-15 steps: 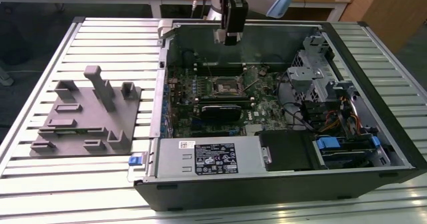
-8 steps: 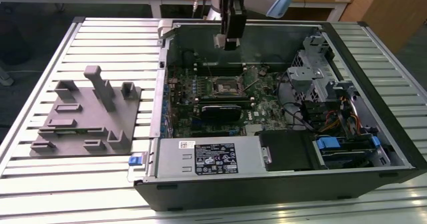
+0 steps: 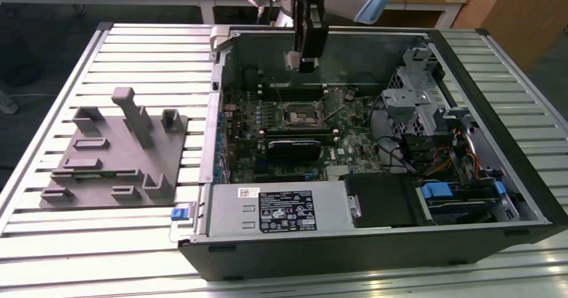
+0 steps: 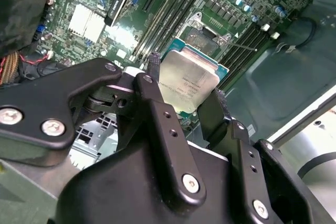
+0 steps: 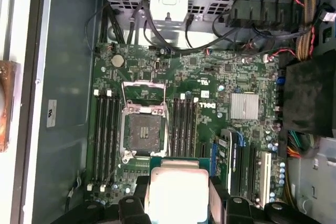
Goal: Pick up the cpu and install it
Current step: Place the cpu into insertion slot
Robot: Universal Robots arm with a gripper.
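Observation:
My gripper (image 4: 185,92) is shut on the cpu (image 4: 189,83), a flat square chip with a silvery top, pinched by two opposite edges between the black fingers (image 4: 153,72). In the first wrist view the cpu (image 5: 176,190) hangs above the green motherboard, a short way from the black square socket (image 5: 143,132), whose metal load plate stands open. In the exterior view the gripper (image 3: 305,64) hovers over the back of the open computer case, above and slightly behind the socket (image 3: 297,116).
The open computer case (image 3: 497,198) lies on a slatted metal table (image 3: 53,258). A grey fixture block (image 3: 116,158) sits at the exterior view's left. Memory slots (image 5: 105,124) flank the socket. A drive cage (image 3: 417,92), cable bundles (image 5: 299,3) and a heatsink (image 5: 244,106) crowd the board.

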